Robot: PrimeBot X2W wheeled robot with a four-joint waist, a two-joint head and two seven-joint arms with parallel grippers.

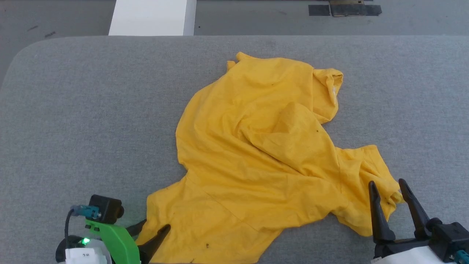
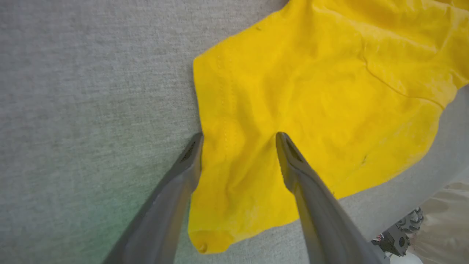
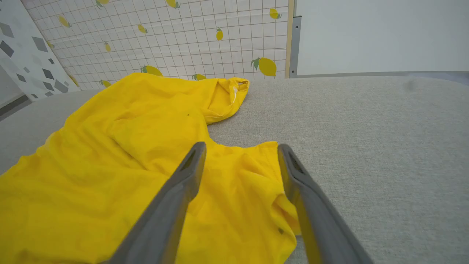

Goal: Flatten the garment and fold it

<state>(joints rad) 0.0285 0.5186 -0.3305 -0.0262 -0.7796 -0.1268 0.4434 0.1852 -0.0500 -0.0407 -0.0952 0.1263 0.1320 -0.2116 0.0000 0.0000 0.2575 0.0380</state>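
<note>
Garment (image 1: 256,154) lies crumpled on grey cloth-covered table (image 1: 91,110), plain yellow side up, roughly centre and stretching toward the near edge. Near-left flap of it reaches the bottom of the head view.

Left gripper (image 1: 154,227) sits at that flap, low over the table. Fingers apart. In the left wrist view left gripper (image 2: 240,135) straddles the flap's hemmed side edge: one finger (image 2: 190,154) over bare table just beside the hem, the other over yellow cloth. Nothing clamped. Cannot tell if the tips press the cloth.

Right gripper (image 1: 387,181) at near right, fingers spread, tips pointing away from the robot, over the garment's bunched near-right corner. Right wrist view (image 3: 242,145): both fingers frame rumpled yellow cloth, bare table just to the outer side. Not closed on anything; contact unclear.

Middle of garment: big diagonal folds, a raised ridge running from the centre toward the near right, a few small dark specks on the cloth.

Far end: cloth narrows, far-right part folds over into a hemmed opening with a bit of white inside. Small point sticks out at the far-left top.

Beyond the table's far edge: grey floor (image 1: 55,18), white board (image 1: 152,16), dark tape patches (image 1: 344,9). Right wrist view has a lemon-print grid sheet (image 3: 183,33) behind the table.
</note>
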